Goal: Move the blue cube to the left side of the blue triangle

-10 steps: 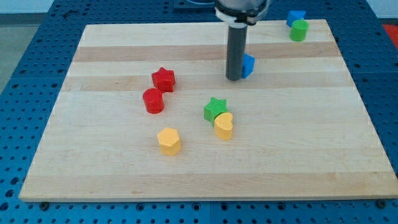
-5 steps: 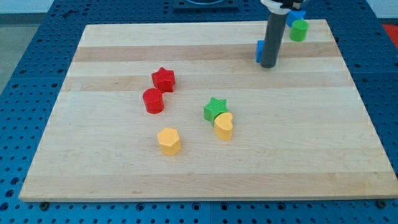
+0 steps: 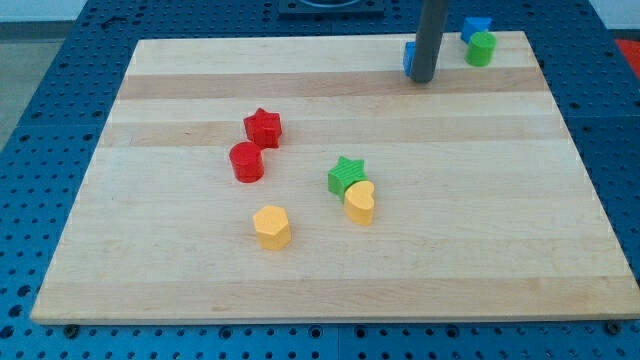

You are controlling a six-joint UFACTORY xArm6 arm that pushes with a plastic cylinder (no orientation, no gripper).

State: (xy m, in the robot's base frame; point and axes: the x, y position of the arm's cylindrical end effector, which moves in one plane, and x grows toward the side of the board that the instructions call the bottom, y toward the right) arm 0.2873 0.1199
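Note:
The blue cube (image 3: 409,57) sits near the board's top edge, mostly hidden behind my rod; only its left face shows. My tip (image 3: 424,79) rests on the board just right of and in front of the cube, touching it. The blue triangle (image 3: 475,27) lies at the top right corner, to the right of the cube, with a green cylinder (image 3: 482,49) against its lower side.
A red star (image 3: 263,127) and red cylinder (image 3: 246,162) sit left of centre. A green star (image 3: 346,175) touches a yellow heart (image 3: 361,202) near the middle. A yellow hexagon (image 3: 271,226) lies lower left. The wooden board (image 3: 150,250) lies on a blue pegboard.
My rod moved up and to the right, then slightly back left. The blue cube was pushed from mid-board up to near the top edge, closer to the blue triangle.

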